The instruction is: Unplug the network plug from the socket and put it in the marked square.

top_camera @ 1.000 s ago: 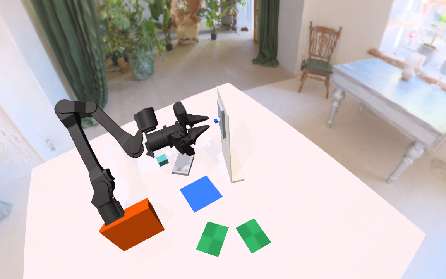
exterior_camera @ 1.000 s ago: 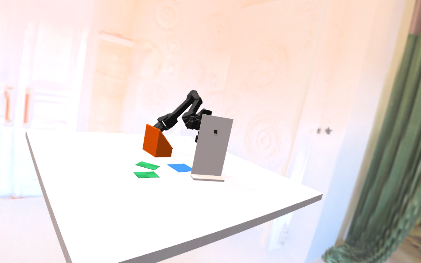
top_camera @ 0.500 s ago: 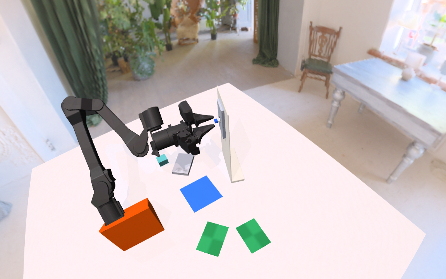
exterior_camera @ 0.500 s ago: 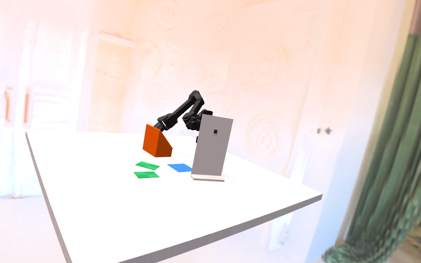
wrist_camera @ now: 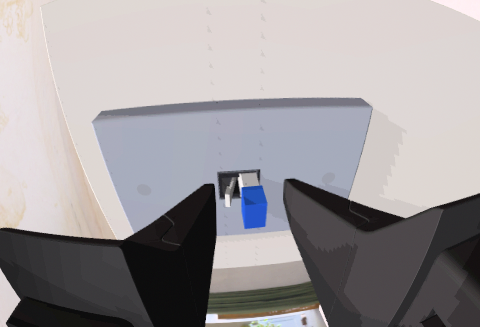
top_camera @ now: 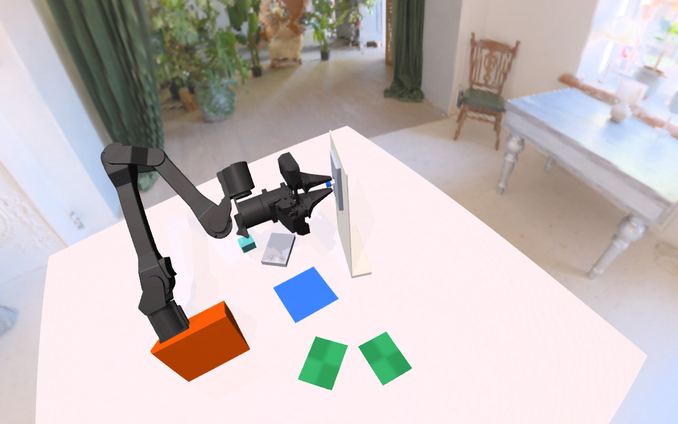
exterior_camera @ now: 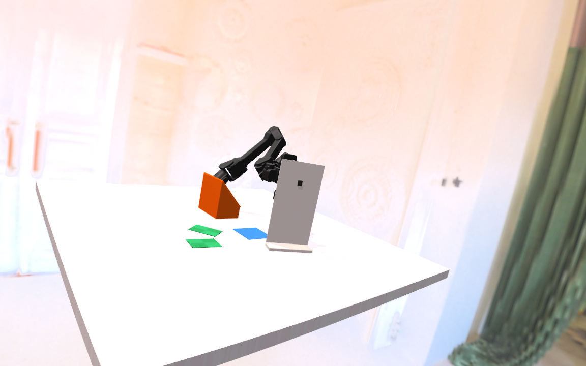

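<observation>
The network plug has a blue body (top_camera: 328,184) (wrist_camera: 254,209) and a pale front end that sits in the dark socket opening (wrist_camera: 223,181) of the grey plate (wrist_camera: 165,152) on the upright panel (top_camera: 347,232) (exterior_camera: 293,213) (wrist_camera: 150,57). Its thin white tab (wrist_camera: 228,199) sticks out on the left side in the wrist view. My gripper (top_camera: 331,185) (wrist_camera: 249,192) is open, with its fingertips on either side of the plug and close to the plate. A gap shows on both sides of the blue body. A flat blue square (top_camera: 305,294) (exterior_camera: 250,233) lies on the table.
Two green patches (top_camera: 323,363) (top_camera: 384,358) (exterior_camera: 205,230) (exterior_camera: 203,243) lie in front of the blue square in the top view. A grey slab (top_camera: 278,249) and a teal cube (top_camera: 246,243) lie below the arm. An orange wedge block (top_camera: 204,343) (exterior_camera: 210,195) stands at the arm's base.
</observation>
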Robot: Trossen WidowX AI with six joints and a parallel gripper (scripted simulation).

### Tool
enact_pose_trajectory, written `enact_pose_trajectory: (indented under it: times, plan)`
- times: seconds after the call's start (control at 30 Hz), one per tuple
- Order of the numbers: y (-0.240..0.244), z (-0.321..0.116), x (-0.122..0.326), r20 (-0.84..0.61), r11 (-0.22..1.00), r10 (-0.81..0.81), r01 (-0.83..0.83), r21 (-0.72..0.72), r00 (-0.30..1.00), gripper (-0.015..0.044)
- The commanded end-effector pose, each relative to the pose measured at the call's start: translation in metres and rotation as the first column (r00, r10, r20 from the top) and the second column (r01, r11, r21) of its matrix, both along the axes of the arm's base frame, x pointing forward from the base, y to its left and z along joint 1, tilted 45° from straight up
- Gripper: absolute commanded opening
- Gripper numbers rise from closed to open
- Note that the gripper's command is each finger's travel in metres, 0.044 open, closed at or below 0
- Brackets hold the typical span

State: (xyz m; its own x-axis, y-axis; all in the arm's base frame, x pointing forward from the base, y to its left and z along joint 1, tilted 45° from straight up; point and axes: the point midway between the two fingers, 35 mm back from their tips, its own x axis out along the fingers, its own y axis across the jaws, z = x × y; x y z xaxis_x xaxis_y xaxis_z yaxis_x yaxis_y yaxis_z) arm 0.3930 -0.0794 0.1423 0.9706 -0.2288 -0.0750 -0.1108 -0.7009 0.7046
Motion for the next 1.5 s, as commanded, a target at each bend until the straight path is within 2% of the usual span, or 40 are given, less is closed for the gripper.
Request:
enact_pose_trajectory:
  times: [0.0, 0.6, 1.47]
  plan:
    - [0.0, 0.001, 0.001, 0.004, 1.0, 0.003, -0.003, -0.006, 1.0, 0.0116]
    - [0.0, 0.001, 0.001, 0.004, 1.0, 0.003, -0.003, -0.006, 1.0, 0.0]
    - [0.004, 0.004, -0.009, 0.003, 1.0, 0.003, -0.003, -0.006, 1.0, 0.0]
